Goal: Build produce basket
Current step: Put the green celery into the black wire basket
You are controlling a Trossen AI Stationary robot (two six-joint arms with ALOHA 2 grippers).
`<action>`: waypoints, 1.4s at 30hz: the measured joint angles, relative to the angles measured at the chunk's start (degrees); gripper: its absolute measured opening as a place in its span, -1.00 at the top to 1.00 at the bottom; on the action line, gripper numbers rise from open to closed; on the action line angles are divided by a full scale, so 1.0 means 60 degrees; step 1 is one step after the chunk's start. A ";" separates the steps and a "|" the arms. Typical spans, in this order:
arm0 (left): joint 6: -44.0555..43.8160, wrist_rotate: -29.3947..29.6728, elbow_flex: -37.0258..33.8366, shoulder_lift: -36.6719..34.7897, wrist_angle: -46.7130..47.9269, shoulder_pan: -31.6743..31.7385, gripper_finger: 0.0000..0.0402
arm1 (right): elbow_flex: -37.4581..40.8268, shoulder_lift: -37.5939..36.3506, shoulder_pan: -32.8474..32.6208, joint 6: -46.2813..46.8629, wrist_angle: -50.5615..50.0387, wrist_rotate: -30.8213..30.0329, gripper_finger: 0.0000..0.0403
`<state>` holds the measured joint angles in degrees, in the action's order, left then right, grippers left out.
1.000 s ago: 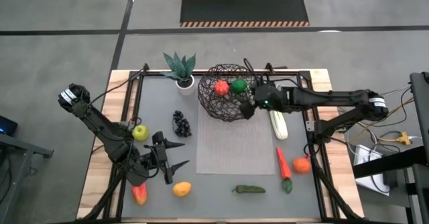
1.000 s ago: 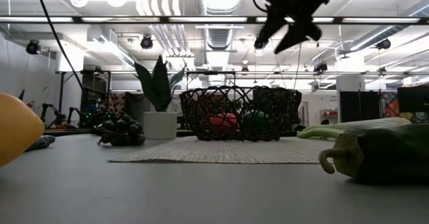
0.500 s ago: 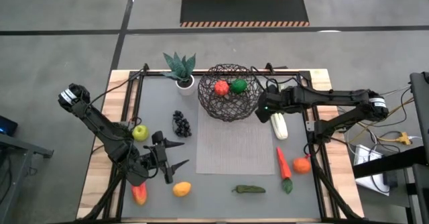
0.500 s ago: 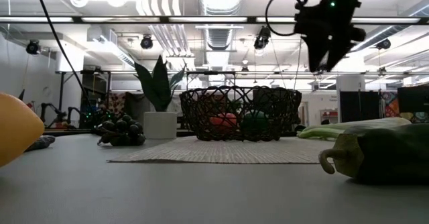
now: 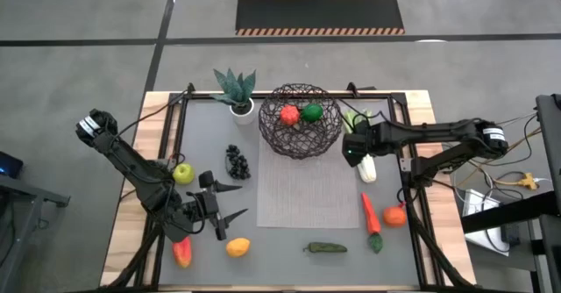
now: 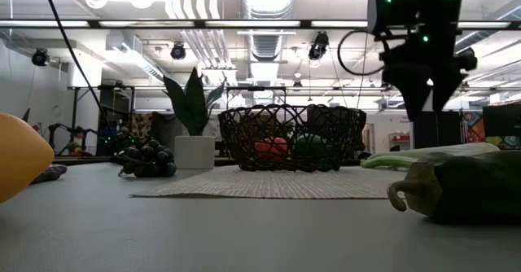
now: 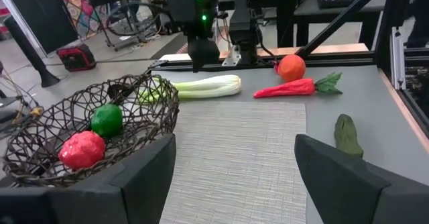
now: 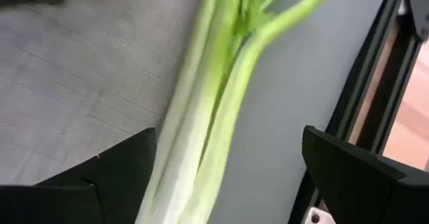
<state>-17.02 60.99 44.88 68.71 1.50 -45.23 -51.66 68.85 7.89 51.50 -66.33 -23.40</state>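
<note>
The dark wire basket (image 5: 301,128) stands at the far middle of the table and holds a red fruit (image 5: 289,115) and a green fruit (image 5: 311,111). Right of it lies the green-white leek (image 5: 365,166), flat on the table. My right gripper (image 5: 353,150) hangs over the leek, open and pointing steeply down. In the right wrist view the leek (image 8: 214,103) runs between its two fingers, which stand apart from it. My left gripper (image 5: 230,203) waits open above the near left of the table, pointing roughly level to the right across the mat.
A woven mat (image 5: 307,192) lies in front of the basket. Dark grapes (image 5: 237,161), a green apple (image 5: 183,173) and a potted plant (image 5: 235,91) are on the left. Carrot (image 5: 371,214) and orange (image 5: 394,215) are on the right. Green pepper (image 5: 326,248), a yellow-orange fruit (image 5: 237,247) and a red fruit (image 5: 182,254) lie near the front edge.
My right gripper has left the basket's right rim, gone toward the table's right edge and come down, tipping from a slant to point steeply down over the leek. The leek and the fruits in the basket have stayed where they were.
</note>
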 joint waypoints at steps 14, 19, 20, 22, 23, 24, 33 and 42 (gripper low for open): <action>0.0237 0.0135 0.0000 0.0000 -0.0029 0.0022 -0.42 | 0.1772 0.0133 0.0002 0.0755 0.2353 -0.0076 -0.75; 0.0244 0.0138 -0.0004 0.0000 -0.0022 0.0022 -0.42 | 0.2456 0.0166 0.0002 0.0849 0.3196 -0.0095 -0.72; 0.0244 0.0138 -0.0004 0.0000 -0.0020 0.0022 -0.42 | 0.2585 0.0168 0.0002 0.0852 0.3434 -0.0095 -0.72; 0.0244 0.0138 -0.0004 0.0000 -0.0020 0.0022 -0.42 | 0.2785 0.0170 0.0002 0.0928 0.3709 -0.0095 -0.70; 0.0244 0.0138 -0.0004 0.0000 -0.0018 0.0022 -0.42 | 0.2864 0.0170 0.0002 0.0986 0.3728 -0.0098 -0.70; 0.0244 0.0138 -0.0004 0.0000 -0.0018 0.0022 -0.42 | 0.2925 0.0170 0.0002 0.1020 0.3725 -0.0099 -0.69; 0.0244 0.0138 -0.0004 0.0000 -0.0018 0.0022 -0.42 | 0.3286 0.0170 0.0002 0.1503 0.3939 -0.0098 -0.36; 0.0237 0.0138 -0.0004 0.0000 -0.0022 0.0025 -0.42 | 0.3279 0.0159 -0.0001 0.1834 0.3938 -0.0110 0.26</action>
<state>-15.59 61.82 44.86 68.71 1.37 -45.08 -31.99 69.80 7.88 62.50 -42.70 -24.06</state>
